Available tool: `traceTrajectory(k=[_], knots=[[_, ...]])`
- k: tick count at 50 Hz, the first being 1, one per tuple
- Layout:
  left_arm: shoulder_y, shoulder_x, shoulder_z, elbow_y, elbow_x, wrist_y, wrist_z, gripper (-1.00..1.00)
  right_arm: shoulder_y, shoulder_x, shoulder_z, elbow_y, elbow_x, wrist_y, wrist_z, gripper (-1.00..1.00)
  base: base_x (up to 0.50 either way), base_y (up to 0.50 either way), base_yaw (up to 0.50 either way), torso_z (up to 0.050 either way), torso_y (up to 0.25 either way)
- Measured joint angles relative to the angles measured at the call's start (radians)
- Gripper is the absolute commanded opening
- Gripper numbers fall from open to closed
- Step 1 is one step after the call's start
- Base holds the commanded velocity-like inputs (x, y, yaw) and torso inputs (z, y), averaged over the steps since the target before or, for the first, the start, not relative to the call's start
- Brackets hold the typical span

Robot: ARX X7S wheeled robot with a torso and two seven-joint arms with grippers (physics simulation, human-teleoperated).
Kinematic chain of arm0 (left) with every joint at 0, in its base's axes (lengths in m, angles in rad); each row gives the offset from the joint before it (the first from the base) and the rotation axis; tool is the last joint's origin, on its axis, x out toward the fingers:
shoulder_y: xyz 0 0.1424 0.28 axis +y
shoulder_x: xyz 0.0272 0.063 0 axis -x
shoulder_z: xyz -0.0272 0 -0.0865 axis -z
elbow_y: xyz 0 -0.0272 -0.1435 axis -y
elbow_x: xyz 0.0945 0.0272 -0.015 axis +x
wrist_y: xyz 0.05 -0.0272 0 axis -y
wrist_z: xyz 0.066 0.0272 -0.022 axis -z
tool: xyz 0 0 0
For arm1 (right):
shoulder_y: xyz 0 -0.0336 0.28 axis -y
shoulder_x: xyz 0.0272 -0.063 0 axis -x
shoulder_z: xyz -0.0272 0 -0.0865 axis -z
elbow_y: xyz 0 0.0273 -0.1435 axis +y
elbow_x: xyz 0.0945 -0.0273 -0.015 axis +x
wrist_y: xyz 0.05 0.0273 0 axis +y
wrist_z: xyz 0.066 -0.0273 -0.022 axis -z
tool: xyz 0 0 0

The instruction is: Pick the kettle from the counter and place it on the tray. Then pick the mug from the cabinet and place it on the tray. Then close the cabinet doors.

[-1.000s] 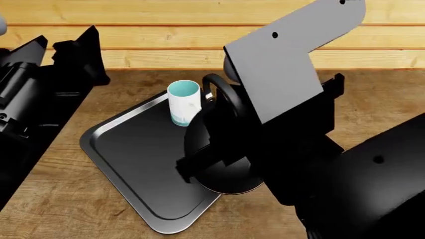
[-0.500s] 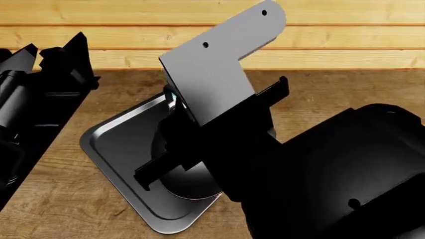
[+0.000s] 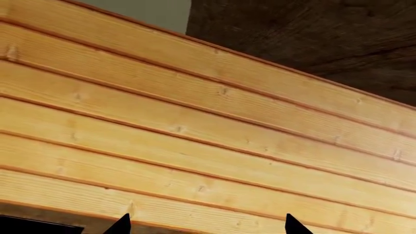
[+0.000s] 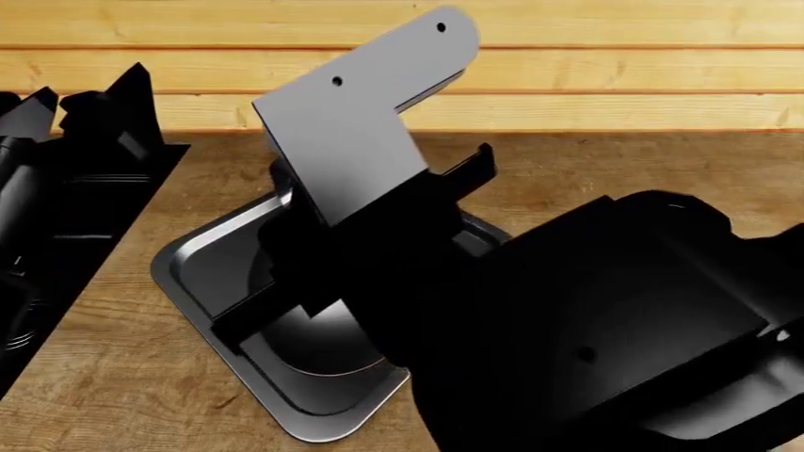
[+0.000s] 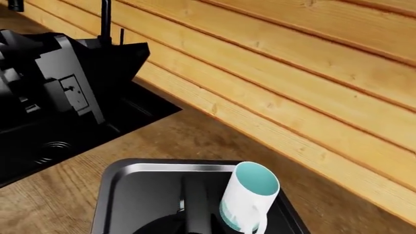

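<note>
In the right wrist view the white mug [image 5: 250, 197] with a teal inside stands upright on the dark grey tray [image 5: 130, 168]. The black kettle's arched handle [image 5: 194, 207] rises right beside it. In the head view my right arm [image 4: 540, 311] reaches low over the tray [image 4: 188, 275] and hides the mug and most of the kettle. The right gripper's fingers do not show. My left gripper [image 3: 206, 227] is open and empty, facing the plank wall. In the head view it [image 4: 82, 104] is at the far left, over the sink.
A black sink [image 5: 46, 146] with a tap [image 5: 104, 19] is set in the brown counter [image 4: 628, 179] left of the tray. Pale wooden planks [image 4: 603, 66] back the counter. A dark brown wood surface [image 3: 312, 39] sits above the planks.
My right arm has swung left across the tray and now covers the mug and kettle in the head view. The left arm has shifted slightly left.
</note>
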Motion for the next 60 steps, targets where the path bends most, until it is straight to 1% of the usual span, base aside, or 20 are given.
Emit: traceTrajectory(k=[27,47,48,60], knots=[[0.027,-0.005,-0.007,-0.014,0.000,0.018,0.011,1.00,-0.089,-0.012,-0.031,0.035,-0.081,-0.024,-0.074,-1.00,0.00,0.00,0.00,0.000,0.000],[0.043,-0.002,-0.009,-0.022,0.005,0.026,0.016,1.00,-0.124,-0.010,-0.043,0.047,-0.108,-0.033,-0.102,-1.00,0.00,0.00,0.00,0.001,0.000],[0.044,-0.002,-0.009,-0.023,0.006,0.026,0.016,1.00,-0.125,-0.010,-0.044,0.047,-0.108,-0.033,-0.104,1.00,0.00,0.00,0.00,0.000,0.000],[0.052,-0.003,-0.012,-0.025,0.006,0.030,0.018,1.00,-0.131,-0.010,-0.042,0.051,-0.117,-0.033,-0.116,1.00,0.00,0.00,0.00,0.000,0.000]])
